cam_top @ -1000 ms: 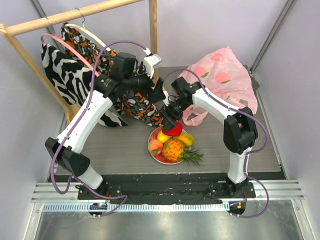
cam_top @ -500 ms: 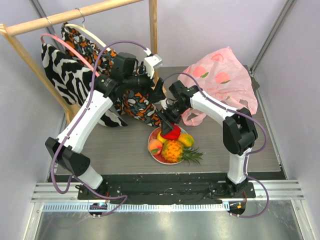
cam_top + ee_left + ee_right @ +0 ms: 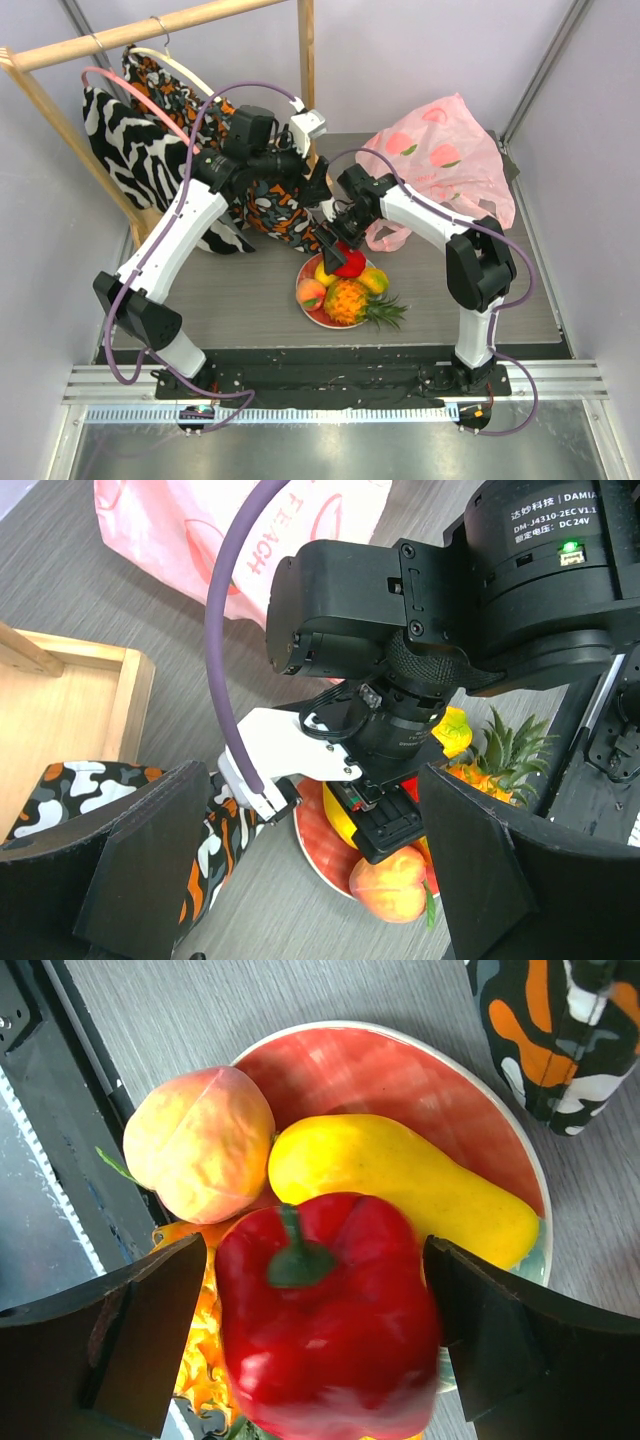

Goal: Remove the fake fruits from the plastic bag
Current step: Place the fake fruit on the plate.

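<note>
The pink plastic bag (image 3: pixel 450 150) with peach prints lies at the back right; it also shows in the left wrist view (image 3: pixel 230 540). On the red plate (image 3: pixel 303 300) lie a peach (image 3: pixel 200 1140), a yellow mango (image 3: pixel 400 1180), an orange pineapple (image 3: pixel 350 298) and another yellow fruit. My right gripper (image 3: pixel 338 248) hovers over the plate, jaws wide apart, with the red pepper (image 3: pixel 330 1320) lying blurred between the fingers on top of the fruit. My left gripper (image 3: pixel 318 185) is open and empty above the right wrist (image 3: pixel 320 880).
A wooden clothes rack (image 3: pixel 150 25) with patterned garments (image 3: pixel 150 130) stands at the back left; its wooden foot (image 3: pixel 70 700) and a camouflage-patterned cloth (image 3: pixel 560 1030) lie close to the plate. The black front rail (image 3: pixel 330 370) borders the table's near edge.
My right gripper has shifted slightly left over the plate while the red pepper stays on the fruit pile. The left arm has barely moved.
</note>
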`<state>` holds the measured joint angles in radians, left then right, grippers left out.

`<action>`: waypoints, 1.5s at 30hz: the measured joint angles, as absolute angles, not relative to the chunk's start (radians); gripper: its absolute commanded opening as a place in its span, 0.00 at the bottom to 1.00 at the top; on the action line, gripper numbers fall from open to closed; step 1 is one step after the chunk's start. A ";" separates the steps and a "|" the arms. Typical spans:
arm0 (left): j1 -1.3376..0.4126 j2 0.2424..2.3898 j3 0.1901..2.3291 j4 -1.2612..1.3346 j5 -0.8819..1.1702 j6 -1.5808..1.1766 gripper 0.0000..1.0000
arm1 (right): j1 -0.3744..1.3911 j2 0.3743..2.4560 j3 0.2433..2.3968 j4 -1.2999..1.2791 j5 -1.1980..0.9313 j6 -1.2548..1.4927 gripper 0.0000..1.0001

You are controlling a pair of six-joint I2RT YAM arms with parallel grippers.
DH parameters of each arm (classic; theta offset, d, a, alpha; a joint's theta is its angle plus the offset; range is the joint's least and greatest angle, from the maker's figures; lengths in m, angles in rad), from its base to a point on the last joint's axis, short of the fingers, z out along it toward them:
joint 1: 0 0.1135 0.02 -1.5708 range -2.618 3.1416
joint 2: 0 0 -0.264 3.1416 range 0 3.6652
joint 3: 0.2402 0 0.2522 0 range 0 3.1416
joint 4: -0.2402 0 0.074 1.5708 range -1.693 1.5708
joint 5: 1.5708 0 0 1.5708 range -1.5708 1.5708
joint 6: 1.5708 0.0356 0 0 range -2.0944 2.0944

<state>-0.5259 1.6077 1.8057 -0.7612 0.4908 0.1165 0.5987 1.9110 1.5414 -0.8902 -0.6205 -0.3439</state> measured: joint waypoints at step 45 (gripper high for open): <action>-0.526 1.628 1.806 -0.763 0.509 0.117 0.90 | 0.598 1.799 1.463 -0.852 -0.501 -0.551 0.74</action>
